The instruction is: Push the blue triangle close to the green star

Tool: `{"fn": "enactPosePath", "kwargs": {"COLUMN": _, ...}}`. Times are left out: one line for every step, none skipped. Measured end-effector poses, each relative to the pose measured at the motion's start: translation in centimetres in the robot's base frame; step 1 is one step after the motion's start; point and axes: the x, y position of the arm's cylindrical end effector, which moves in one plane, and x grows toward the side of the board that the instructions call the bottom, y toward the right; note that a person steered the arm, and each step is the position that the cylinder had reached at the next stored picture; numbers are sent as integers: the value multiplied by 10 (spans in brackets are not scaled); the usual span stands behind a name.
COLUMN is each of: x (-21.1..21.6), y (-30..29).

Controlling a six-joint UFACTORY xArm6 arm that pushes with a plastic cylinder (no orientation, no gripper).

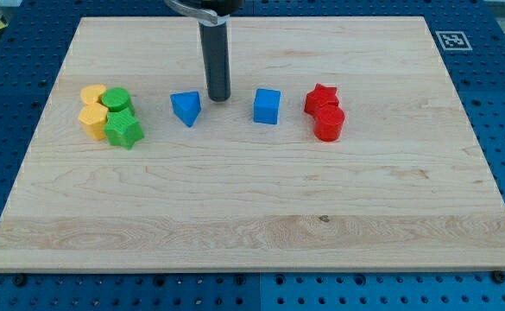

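The blue triangle [186, 108] lies on the wooden board, left of centre. The green star [123, 130] sits further to the view's left, at the lower right of a cluster of yellow and green blocks, with a gap between it and the triangle. My tip [218, 99] stands on the board just to the right of the blue triangle, slightly above it in the view, close to it but apart. The dark rod rises from the tip to the view's top.
A green cylinder [116, 99], a yellow block [93, 93] and a yellow hexagon [92, 118] crowd the green star. A blue cube [267, 106] lies right of my tip. A red star [321, 98] and red cylinder [329, 123] sit further right.
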Motion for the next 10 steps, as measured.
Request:
{"fn": "enactPosePath", "kwargs": {"x": 7, "y": 0}}
{"fn": "enactPosePath", "kwargs": {"x": 7, "y": -3}}
{"fn": "enactPosePath", "kwargs": {"x": 7, "y": -21}}
{"fn": "enactPosePath", "kwargs": {"x": 7, "y": -21}}
{"fn": "enactPosePath", "kwargs": {"x": 8, "y": -29}}
{"fn": "enactPosePath", "kwargs": {"x": 8, "y": -51}}
{"fn": "enactPosePath", "kwargs": {"x": 8, "y": -75}}
{"fn": "enactPosePath", "kwargs": {"x": 8, "y": -77}}
{"fn": "enactPosePath", "kwargs": {"x": 8, "y": -48}}
{"fn": "enactPosePath", "kwargs": {"x": 8, "y": -24}}
